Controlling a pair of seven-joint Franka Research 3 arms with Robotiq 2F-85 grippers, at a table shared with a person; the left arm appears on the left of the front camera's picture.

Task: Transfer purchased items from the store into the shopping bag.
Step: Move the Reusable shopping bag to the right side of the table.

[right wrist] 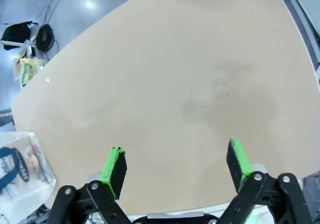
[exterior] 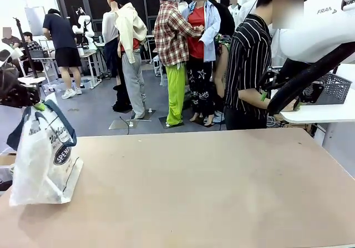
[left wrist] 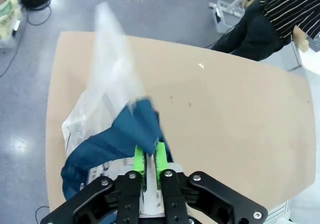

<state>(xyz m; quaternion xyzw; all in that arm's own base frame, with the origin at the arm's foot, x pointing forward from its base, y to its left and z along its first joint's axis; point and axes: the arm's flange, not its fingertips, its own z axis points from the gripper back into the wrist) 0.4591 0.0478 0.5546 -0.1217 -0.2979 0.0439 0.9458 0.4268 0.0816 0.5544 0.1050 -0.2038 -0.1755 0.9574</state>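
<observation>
The shopping bag [exterior: 43,158], translucent white with navy strap handles and a round dark logo, stands at the table's left edge. My left gripper [exterior: 34,105] hangs just above it, and one navy handle rises up to it. In the left wrist view the green pads [left wrist: 139,160] stand almost together, with the navy strap [left wrist: 125,134] caught at their tips. The store, a dark lattice basket [exterior: 334,87], sits on a white side table at the far right. My right gripper [right wrist: 177,166] is open, high over the bare table [right wrist: 190,73]. The purchased items are out of view.
A person in a striped shirt [exterior: 249,65] stands at the far side of the table, near the white side table [exterior: 321,114]. My right arm [exterior: 310,73] reaches in from the upper right. The tabletop [exterior: 211,187] is wide and bare.
</observation>
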